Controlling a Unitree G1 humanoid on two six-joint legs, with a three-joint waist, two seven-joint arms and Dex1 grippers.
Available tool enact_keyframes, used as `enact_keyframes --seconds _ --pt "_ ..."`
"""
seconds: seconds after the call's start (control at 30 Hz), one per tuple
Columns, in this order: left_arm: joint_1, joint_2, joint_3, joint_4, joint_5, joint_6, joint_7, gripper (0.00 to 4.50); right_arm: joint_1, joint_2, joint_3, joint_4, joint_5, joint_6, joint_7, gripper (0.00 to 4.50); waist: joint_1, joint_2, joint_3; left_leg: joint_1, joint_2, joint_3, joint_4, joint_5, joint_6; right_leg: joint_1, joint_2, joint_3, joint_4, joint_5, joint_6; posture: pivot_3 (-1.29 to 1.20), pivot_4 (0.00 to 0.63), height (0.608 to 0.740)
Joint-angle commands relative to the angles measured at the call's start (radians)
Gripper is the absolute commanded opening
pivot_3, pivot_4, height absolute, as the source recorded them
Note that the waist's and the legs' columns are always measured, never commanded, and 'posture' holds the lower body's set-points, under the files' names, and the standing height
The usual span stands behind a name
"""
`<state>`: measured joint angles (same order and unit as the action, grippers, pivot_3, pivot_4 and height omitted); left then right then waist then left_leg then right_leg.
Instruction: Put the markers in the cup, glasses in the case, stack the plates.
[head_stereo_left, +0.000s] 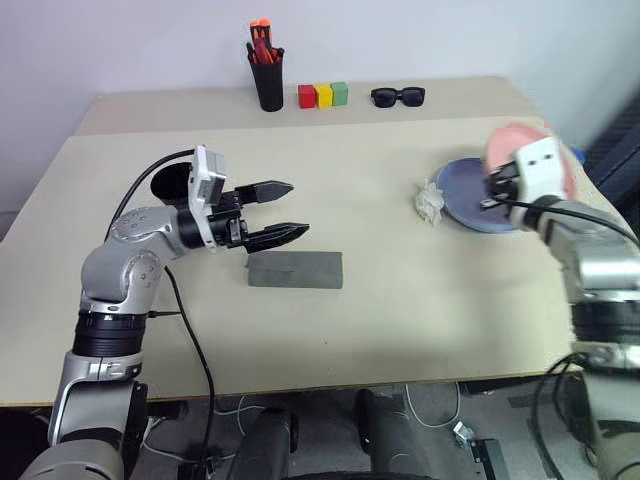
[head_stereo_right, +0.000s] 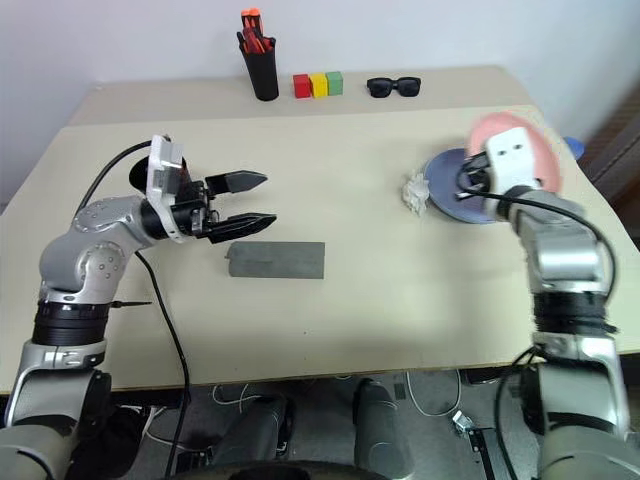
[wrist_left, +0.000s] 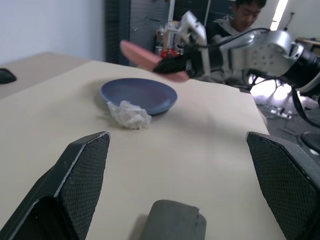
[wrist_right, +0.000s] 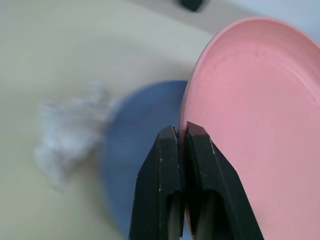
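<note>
Pink plate pinched in our right claw, raised over the blue plate.

Our right claw (wrist_right: 180, 137) is clenched on the rim of the pink plate (wrist_right: 250, 125), holding it tilted in the air just above the blue plate (wrist_left: 140, 95), which lies flat on the tabletop (head_stereo_left: 400, 300) at the right side. A crumpled white tissue (wrist_left: 129, 114) sits just beside the blue plate, on its side toward the middle. Our left claw (head_stereo_left: 280, 212) hangs released, fingers spread and pointing toward the right, just above the near-left end of the grey case (head_stereo_left: 296, 269), not touching it. The black cup (head_stereo_left: 172, 182) stands behind our left wrist. The case lies closed, well apart from both plates.
</note>
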<state>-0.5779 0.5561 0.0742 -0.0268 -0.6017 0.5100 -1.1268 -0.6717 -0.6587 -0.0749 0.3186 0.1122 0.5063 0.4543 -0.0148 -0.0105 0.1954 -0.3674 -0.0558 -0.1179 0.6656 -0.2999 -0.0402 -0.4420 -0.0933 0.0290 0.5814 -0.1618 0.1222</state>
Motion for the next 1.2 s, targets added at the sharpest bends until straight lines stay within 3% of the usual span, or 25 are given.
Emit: enact_keyframes --seconds 0.03,0.27,0.37,0.5,0.83,1.2 --pt "0.023 0.027 0.05 -0.067 -0.027 -0.007 0.018 4.5 -0.051 -0.004 0.041 0.098 -0.066 -0.109 0.007 0.03 0.002 0.0 0.0 -0.001 0.0 0.0 0.0 0.0 0.0 0.0 0.0 0.0 0.0 0.0 0.0 0.0 0.15 0.74" --pt "0.086 0.05 0.078 -0.137 -0.055 0.017 0.058 4.5 -0.056 0.026 0.063 0.148 -0.059 -0.111 0.062 0.03 -0.003 0.0 0.0 -0.002 0.0 0.0 0.0 0.0 0.0 -0.002 0.0 0.0 -0.001 0.0 0.0 0.0 0.15 0.74" --pt "0.087 0.047 0.077 -0.142 -0.059 0.023 0.068 4.5 -0.058 0.033 0.052 0.134 -0.061 -0.105 0.057 0.95 -0.003 0.0 0.0 -0.002 0.0 0.0 0.0 0.0 0.0 -0.002 0.0 0.0 0.0 0.0 0.0 0.0 0.15 0.74" --pt "0.071 0.046 0.067 -0.137 -0.059 0.026 0.074 4.5 -0.067 0.038 0.031 0.083 -0.052 -0.105 0.043 2.92 -0.004 0.0 0.0 -0.002 0.0 0.0 0.0 0.0 0.0 -0.002 0.0 0.0 0.0 0.0 0.0 0.0 0.15 0.74" --pt "0.031 0.034 0.046 -0.118 -0.052 0.03 0.08 4.5 -0.071 0.12 -0.035 -0.047 0.043 -0.025 0.019 2.92 -0.004 0.0 0.0 -0.002 0.0 0.0 0.0 0.0 0.0 -0.002 0.0 0.0 0.0 0.0 0.0 0.0 0.15 0.74" --pt "0.048 0.049 0.053 -0.13 -0.058 0.024 0.082 4.5 -0.049 0.171 0.079 0.065 -0.06 -0.068 -0.008 2.92 -0.005 0.0 0.0 -0.002 0.0 0.0 0.0 0.0 0.0 -0.002 0.0 0.0 0.0 0.0 0.0 0.0 0.15 0.74"
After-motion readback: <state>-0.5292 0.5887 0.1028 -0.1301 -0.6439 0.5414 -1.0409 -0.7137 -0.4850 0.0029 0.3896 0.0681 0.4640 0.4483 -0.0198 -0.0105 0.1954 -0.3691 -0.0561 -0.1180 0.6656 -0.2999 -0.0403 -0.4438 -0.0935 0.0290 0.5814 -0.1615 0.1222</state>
